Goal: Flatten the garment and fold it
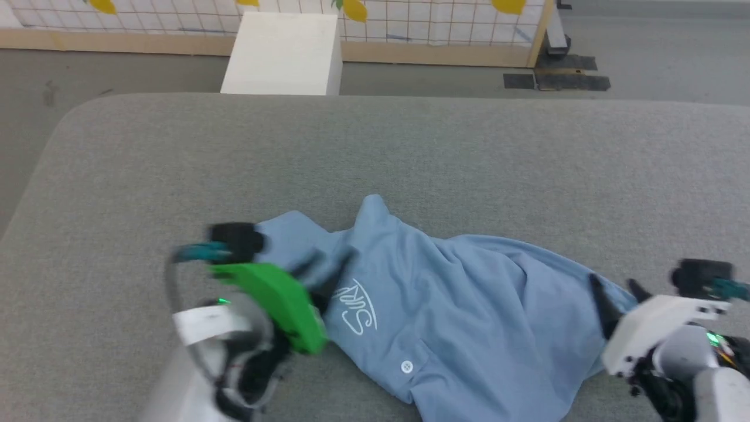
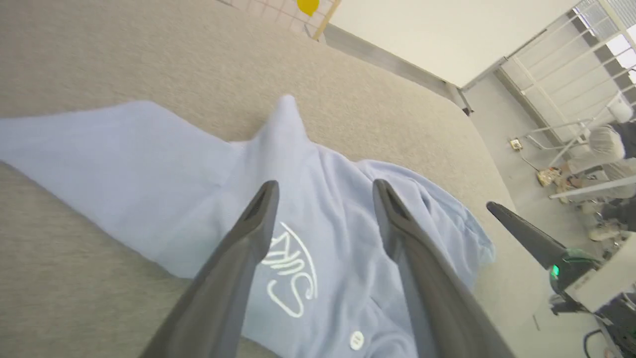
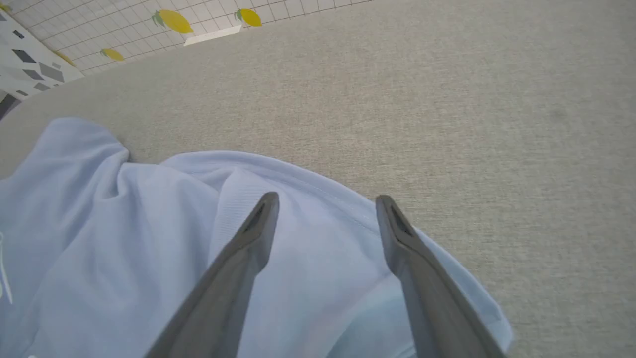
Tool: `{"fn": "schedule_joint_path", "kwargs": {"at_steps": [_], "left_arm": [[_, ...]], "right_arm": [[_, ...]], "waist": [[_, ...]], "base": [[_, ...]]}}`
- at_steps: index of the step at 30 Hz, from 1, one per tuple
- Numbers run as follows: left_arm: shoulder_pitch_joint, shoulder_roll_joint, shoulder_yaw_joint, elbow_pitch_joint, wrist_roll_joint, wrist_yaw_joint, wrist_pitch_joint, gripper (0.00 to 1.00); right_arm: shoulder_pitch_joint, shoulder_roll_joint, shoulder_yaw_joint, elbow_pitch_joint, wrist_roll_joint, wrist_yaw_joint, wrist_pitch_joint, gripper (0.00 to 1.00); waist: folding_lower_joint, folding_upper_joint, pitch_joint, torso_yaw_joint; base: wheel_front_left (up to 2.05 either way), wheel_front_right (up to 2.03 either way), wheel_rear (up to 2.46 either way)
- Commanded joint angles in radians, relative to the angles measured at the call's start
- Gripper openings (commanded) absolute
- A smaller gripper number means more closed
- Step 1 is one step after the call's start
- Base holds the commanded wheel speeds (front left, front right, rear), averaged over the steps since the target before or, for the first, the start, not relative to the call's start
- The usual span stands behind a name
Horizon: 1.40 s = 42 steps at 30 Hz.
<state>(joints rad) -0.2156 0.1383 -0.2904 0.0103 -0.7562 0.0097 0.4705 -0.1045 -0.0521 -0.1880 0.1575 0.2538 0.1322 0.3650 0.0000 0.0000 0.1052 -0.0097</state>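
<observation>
Light blue and crumpled, the garment lies on a grey fabric surface, towards its near edge, with the white chest logo and a white button facing up. My left gripper is over the shirt's left end, by the logo, with its two dark fingers spread apart and no cloth pinched. My right gripper is over the shirt's right edge, its fingers also spread wide, with cloth lying loose beneath them.
</observation>
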Motion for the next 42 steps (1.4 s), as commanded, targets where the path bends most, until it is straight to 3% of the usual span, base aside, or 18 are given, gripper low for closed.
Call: {"fn": "schedule_joint_path", "kwargs": {"at_steps": [1,7,11,18,19,20,25,32,36,41,42], "left_arm": [[-0.007,0.025,0.028,-0.01,0.045,0.012,-0.062,1.0],[0.046,0.113,0.086,0.035,0.282,0.038,-0.431,1.0],[0.089,0.103,0.101,0.067,0.353,0.065,-0.639,1.0],[0.122,0.046,0.103,0.097,0.366,0.08,-0.719,1.0],[0.122,0.041,0.103,0.097,0.368,0.08,-0.721,1.0],[0.123,0.033,0.105,0.096,0.367,0.081,-0.724,1.0],[0.118,0.011,0.111,0.089,0.369,0.074,-0.73,1.0],[0.084,-0.007,0.114,0.079,0.378,0.054,-0.732,1.0],[0.072,-0.023,0.115,0.077,0.385,0.043,-0.732,1.0],[0.067,-0.04,0.116,0.092,0.391,0.033,-0.732,1.0],[0.067,-0.043,0.116,0.094,0.392,0.031,-0.732,1.0]], "right_arm": [[-0.02,0.002,0.03,-0.012,-0.003,-0.002,0.029,1.0],[-0.075,-0.001,0.172,0.001,-0.081,-0.002,0.204,1.0],[-0.118,-0.013,0.228,0.049,-0.16,-0.002,0.268,1.0],[-0.15,-0.043,0.268,0.196,-0.2,-0.002,0.35,1.0],[-0.152,-0.044,0.27,0.209,-0.186,-0.002,0.36,0.35],[-0.159,-0.053,0.279,0.216,-0.174,-0.002,0.363,0.0],[-0.255,-0.115,0.266,0.219,-0.133,-0.002,0.35,0.0],[-0.539,-0.196,0.241,0.272,-0.138,-0.002,0.317,0.0],[-0.716,-0.204,0.232,0.349,-0.182,-0.002,0.283,0.0],[-0.854,-0.163,0.202,0.459,-0.24,-0.002,0.204,0.0],[-0.863,-0.157,0.203,0.48,-0.25,-0.002,0.192,0.18]], "waist": [[0.0,0.0,-0.004,0.01],[0.0,0.0,0.004,0.037],[0.0,0.0,0.018,0.06],[0.0,0.0,0.048,0.111],[0.0,0.0,0.051,0.117],[0.0,0.0,0.054,0.125],[0.0,0.0,0.072,0.154],[0.0,0.0,0.119,0.206],[0.0,0.0,0.137,0.233],[0.0,0.0,0.151,0.254],[0.0,0.0,0.15,0.257]], "base": [[0.0,0.0,0.0],[0.0,0.0,0.0],[0.0,0.0,0.0],[0.0,0.0,0.0],[0.0,0.0,0.0],[0.0,0.0,0.0],[0.0,0.0,0.0],[0.0,0.0,0.0],[0.0,0.0,0.0],[0.0,0.0,0.0],[0.0,0.0,0.0]]}}
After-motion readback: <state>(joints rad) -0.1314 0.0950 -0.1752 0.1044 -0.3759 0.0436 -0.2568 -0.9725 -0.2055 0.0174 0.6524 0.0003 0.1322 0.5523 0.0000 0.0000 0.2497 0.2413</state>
